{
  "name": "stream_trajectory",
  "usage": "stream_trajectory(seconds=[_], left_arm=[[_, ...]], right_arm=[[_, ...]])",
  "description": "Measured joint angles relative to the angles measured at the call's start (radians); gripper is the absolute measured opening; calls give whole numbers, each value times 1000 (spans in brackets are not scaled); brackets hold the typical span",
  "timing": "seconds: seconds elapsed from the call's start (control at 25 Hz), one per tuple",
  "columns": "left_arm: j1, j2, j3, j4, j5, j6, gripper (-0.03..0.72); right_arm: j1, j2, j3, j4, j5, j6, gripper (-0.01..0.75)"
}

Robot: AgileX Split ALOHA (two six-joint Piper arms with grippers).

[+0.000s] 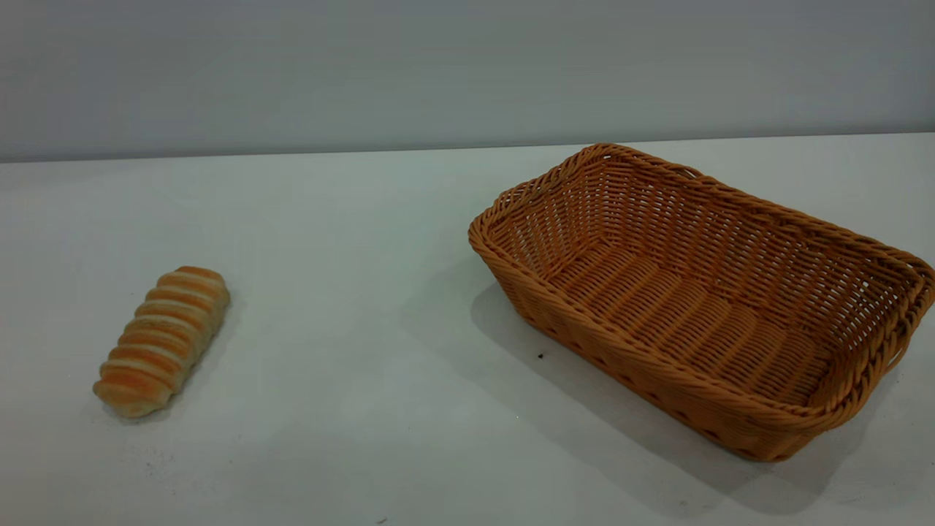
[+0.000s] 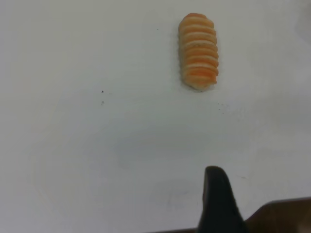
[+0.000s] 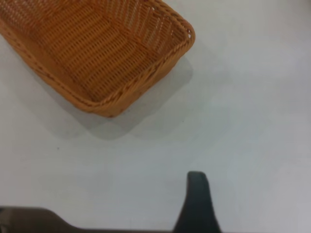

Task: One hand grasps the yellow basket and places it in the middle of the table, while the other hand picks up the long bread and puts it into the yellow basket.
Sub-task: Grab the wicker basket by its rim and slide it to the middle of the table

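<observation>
The yellow basket (image 1: 701, 292) is a woven orange-tan wicker basket standing empty on the right side of the white table (image 1: 365, 307). It also shows in the right wrist view (image 3: 92, 53). The long bread (image 1: 162, 340), ridged in orange and cream, lies on the left side of the table, far from the basket. It also shows in the left wrist view (image 2: 198, 51). My left gripper (image 2: 218, 201) hangs above bare table, well short of the bread. My right gripper (image 3: 197, 204) hangs above bare table, apart from the basket's near corner. Neither gripper appears in the exterior view.
A grey wall runs behind the table's far edge (image 1: 292, 152). A few tiny dark specks (image 1: 540, 356) mark the tabletop near the basket. Bare tabletop lies between the bread and the basket.
</observation>
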Motion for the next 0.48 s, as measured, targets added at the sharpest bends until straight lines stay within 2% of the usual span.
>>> stream_trajectory(seconds=[0.48], left_arm=[[0,0,0,0,0,0,530]], right_arm=[[0,0,0,0,0,1,587]])
